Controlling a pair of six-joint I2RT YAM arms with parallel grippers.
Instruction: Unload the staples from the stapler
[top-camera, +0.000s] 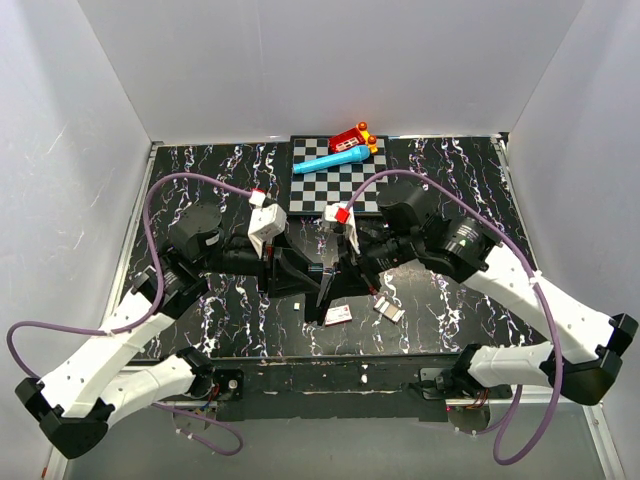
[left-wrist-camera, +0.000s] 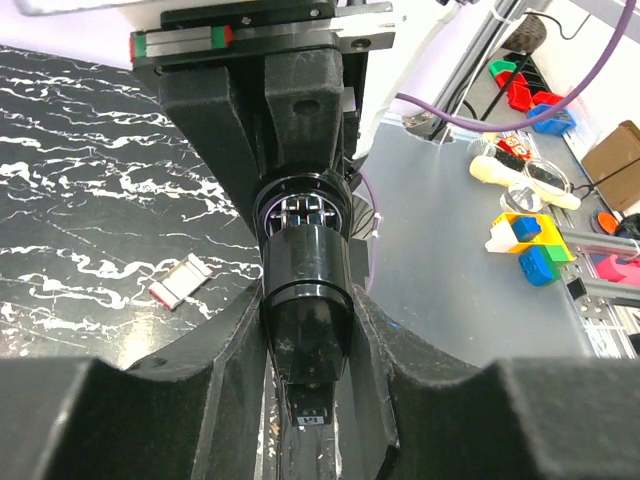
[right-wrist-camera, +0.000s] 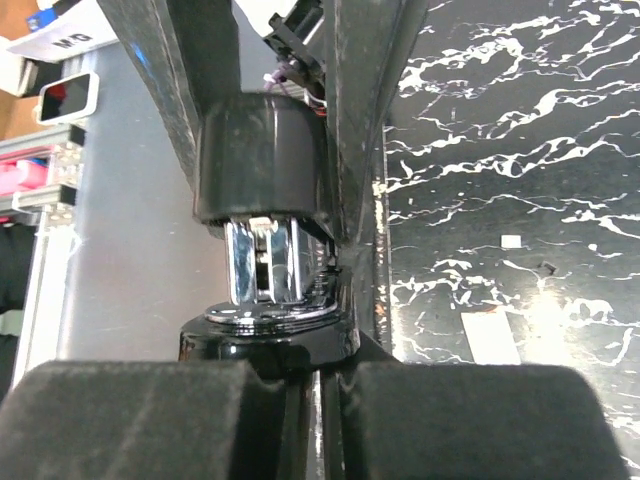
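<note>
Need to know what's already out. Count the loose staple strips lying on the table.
1: a staple strip lies near the front edge of the table, right of the white-and-red box. More may be hidden or inside the stapler.

Here's the stapler (left-wrist-camera: 305, 270), its shell glossy black plastic, smooth enough to catch highlights, and from the right wrist its inner piece shines as polished chrome metal. The fingers (left-wrist-camera: 120, 420) of the left gripper (left-wrist-camera: 305, 320) look matt black, faintly grainy. Over on the table (left-wrist-camera: 90, 170), a smooth black top veined white like marble, the staples (left-wrist-camera: 180, 280) gleam silvery and ridged.
</note>
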